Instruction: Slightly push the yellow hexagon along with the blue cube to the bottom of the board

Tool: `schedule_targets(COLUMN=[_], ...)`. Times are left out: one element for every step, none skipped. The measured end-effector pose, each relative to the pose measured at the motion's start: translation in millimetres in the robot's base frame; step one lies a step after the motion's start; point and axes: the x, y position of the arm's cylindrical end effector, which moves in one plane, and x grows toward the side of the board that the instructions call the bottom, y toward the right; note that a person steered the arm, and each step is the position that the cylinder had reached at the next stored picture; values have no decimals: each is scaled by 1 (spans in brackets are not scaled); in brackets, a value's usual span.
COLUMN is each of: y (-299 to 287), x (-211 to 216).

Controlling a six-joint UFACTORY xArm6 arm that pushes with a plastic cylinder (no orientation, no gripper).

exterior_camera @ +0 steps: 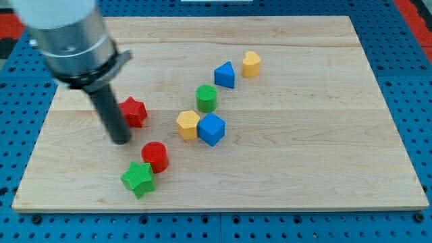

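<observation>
The yellow hexagon (187,125) lies near the board's middle, touching the blue cube (211,128) on its right. My tip (121,141) rests on the board well to the left of the yellow hexagon, just below-left of the red star (133,111) and above-left of the red cylinder (154,156). My tip touches neither task block.
A green cylinder (206,98) stands just above the hexagon and cube. A blue triangular block (225,74) and a second yellow block (251,64) lie toward the top. A green star (139,179) sits near the wooden board's (324,135) bottom edge, beside the red cylinder.
</observation>
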Motion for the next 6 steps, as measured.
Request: schedule_targets(y=[36,76,97,133,168,195], x=[-34,-39,-38,-34,-25,-17])
